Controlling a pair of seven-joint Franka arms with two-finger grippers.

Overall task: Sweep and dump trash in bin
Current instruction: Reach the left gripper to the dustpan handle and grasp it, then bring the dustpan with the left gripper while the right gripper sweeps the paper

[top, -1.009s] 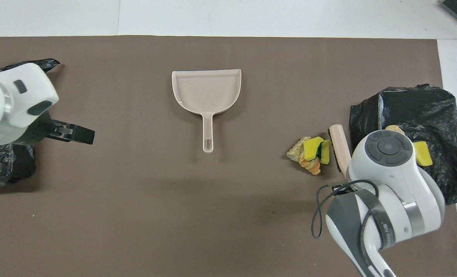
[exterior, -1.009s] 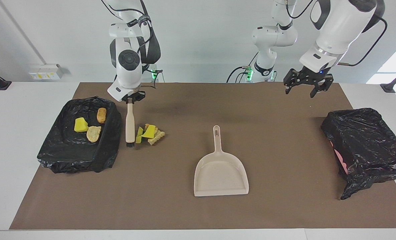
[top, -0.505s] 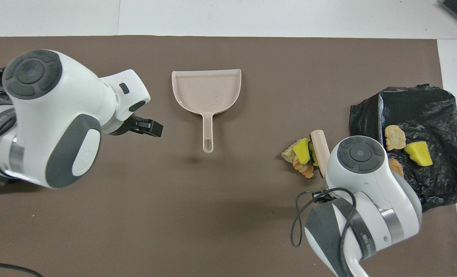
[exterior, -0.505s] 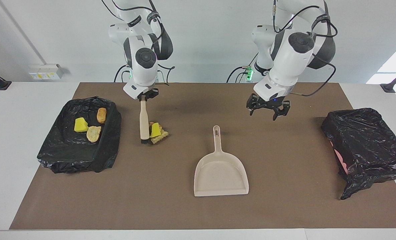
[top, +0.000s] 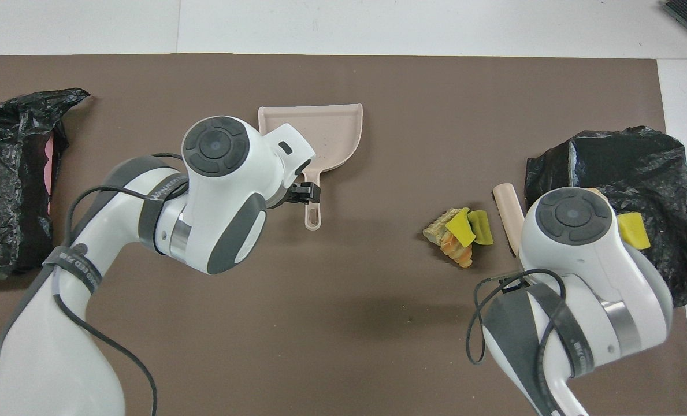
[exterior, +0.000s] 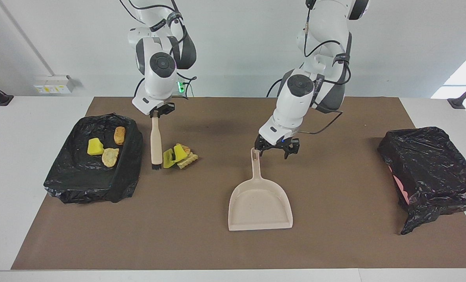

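The left pincer (exterior: 274, 150) hangs open just beside the dustpan (exterior: 260, 203) handle, ready to grasp it. The right pincer (exterior: 157, 113) grips the brush (exterior: 155, 145), bristles beside the trash (exterior: 180, 156), toward the right arm's end from the dustpan. Next: pan positioned for sweeping.

- In the overhead view the right arm's casing hides the right tool, most of the brush (top: 508, 212) and some scraps in the black-lined tray (top: 638, 167).
- The left arm covers part of the dustpan (top: 333, 130) there.
- The bin (top: 8, 185) is cut off by the overhead view's edge.
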